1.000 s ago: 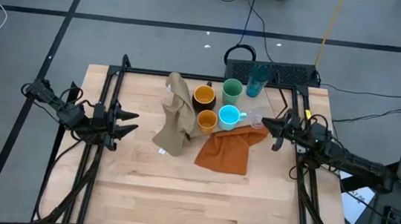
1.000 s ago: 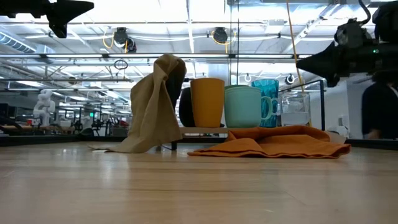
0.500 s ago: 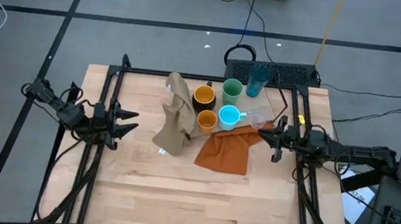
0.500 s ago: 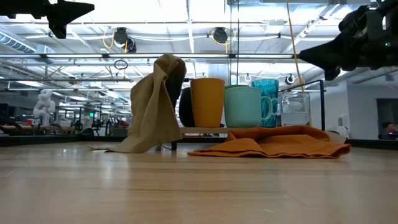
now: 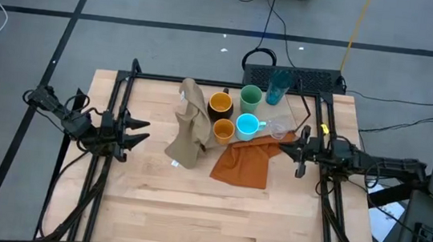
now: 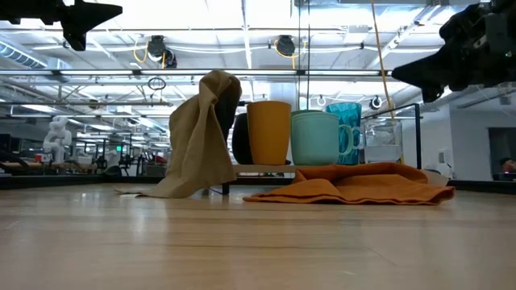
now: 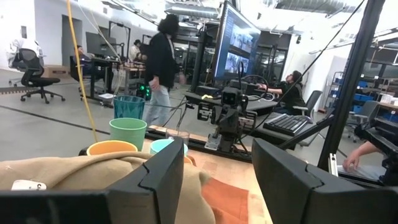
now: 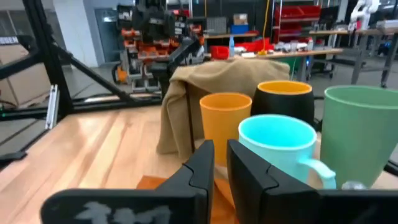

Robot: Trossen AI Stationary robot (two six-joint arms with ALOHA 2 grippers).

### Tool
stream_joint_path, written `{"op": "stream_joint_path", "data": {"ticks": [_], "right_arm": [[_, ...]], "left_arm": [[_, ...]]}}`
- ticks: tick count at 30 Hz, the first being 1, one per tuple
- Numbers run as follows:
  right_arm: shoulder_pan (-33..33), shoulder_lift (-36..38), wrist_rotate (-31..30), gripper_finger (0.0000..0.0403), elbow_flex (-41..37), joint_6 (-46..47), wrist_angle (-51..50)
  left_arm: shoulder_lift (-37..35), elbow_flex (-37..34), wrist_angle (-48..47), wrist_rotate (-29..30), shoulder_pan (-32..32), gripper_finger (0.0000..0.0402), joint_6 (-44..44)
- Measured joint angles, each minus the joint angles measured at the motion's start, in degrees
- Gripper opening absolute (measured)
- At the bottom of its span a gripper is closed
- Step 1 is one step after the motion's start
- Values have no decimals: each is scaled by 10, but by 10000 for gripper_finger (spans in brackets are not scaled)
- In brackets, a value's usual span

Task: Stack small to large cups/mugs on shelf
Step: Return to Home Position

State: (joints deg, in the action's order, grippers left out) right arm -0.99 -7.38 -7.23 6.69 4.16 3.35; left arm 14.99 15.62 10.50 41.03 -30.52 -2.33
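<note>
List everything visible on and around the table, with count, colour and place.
teal tumbler: 1, teal, far end of the group
green cup: 1, light green, next to the tumbler
yellow mug: 1, yellow inside, by the tan cloth
orange cup: 1, orange, nearest row
blue mug: 1, bright cyan, beside the orange cup
glass: 1, clear, right end
shelf: 1, light wood, under the cups
tan cloth: 1, tan, left of the cups
orange cloth: 1, orange, in front
table: 1, wood
people: several, background
left claw: open, left edge
right claw: shut, right of the orange cloth
</note>
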Motion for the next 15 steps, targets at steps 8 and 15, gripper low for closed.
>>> {"op": "stream_joint_path", "data": {"ticks": [8, 15], "right_arm": [[0, 63, 13, 36, 1, 6, -61], [0, 70, 15, 36, -27, 24, -27]], "left_arm": [[0, 0, -4, 0, 0, 191, -4], [0, 0, -7, 0, 0, 191, -5]]}}
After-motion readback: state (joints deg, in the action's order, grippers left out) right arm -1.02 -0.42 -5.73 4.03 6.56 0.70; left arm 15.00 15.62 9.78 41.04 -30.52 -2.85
